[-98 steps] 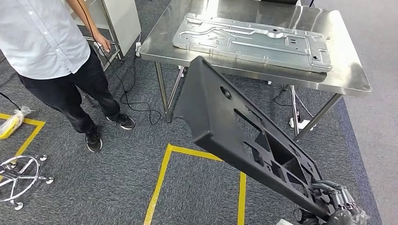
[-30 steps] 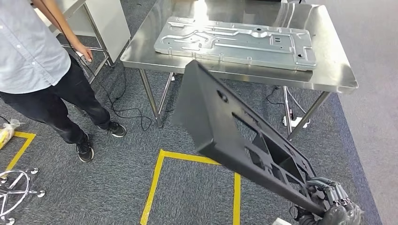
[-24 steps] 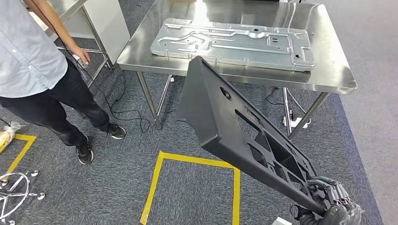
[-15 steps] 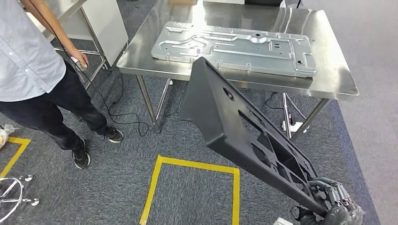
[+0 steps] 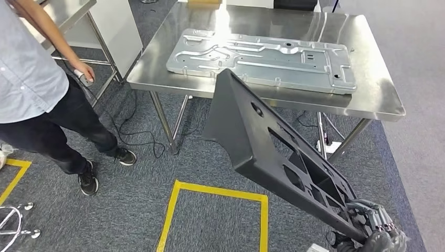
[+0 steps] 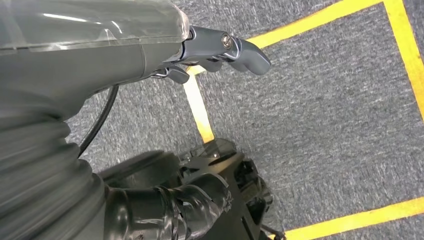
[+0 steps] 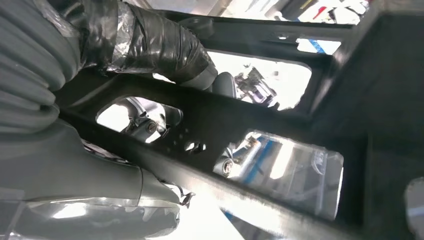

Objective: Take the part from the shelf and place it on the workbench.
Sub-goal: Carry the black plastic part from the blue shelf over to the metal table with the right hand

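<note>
1. Head view: the black part point(image 5: 273, 152) is held in the air, tilted, its far end near the front edge of the workbench point(image 5: 378, 100).
2. Its near end is gripped by the right hand point(image 5: 370, 228), fingers wrapped around it.
3. The left hand point(image 6: 220, 50) is seen over carpet, fingers slightly apart, holding nothing.
4. A metal panel point(image 5: 262, 58) lies on the workbench.
5. A person point(image 5: 36, 89) stands at the left.

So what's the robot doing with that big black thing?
The robot's right hand holds a long black part by one end, tilted up over the carpet toward a steel workbench. A grey metal panel lies on it. The left hand hangs empty above the yellow tape. A person stands nearby.
</note>
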